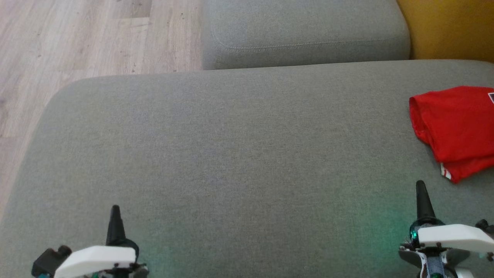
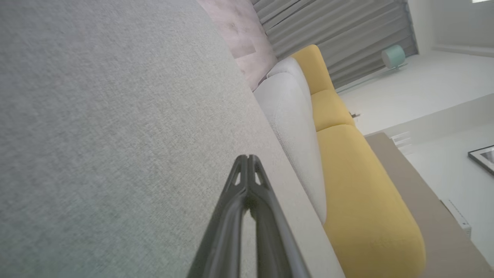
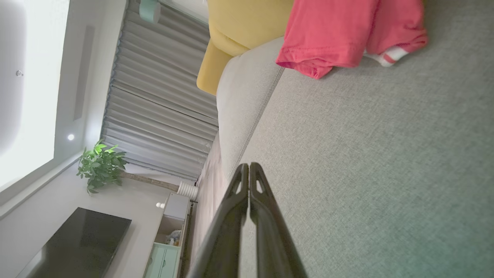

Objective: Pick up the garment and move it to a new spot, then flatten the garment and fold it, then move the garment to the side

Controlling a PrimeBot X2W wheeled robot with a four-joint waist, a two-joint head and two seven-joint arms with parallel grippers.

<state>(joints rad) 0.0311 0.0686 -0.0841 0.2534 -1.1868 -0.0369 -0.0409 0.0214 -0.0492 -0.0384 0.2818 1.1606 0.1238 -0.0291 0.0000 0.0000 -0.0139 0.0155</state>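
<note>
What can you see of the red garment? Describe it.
The red garment looks like soft cloth, folded into a rumpled bundle, with a stitched hem and white-and-red striped trim at one corner. It lies on the grey cushion, toward the robot's right, cut off by the head view's edge. Nothing grips it.

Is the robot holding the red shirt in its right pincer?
No, the right pincer is shut on nothing, and the red shirt lies apart from it on the grey sofa.
</note>
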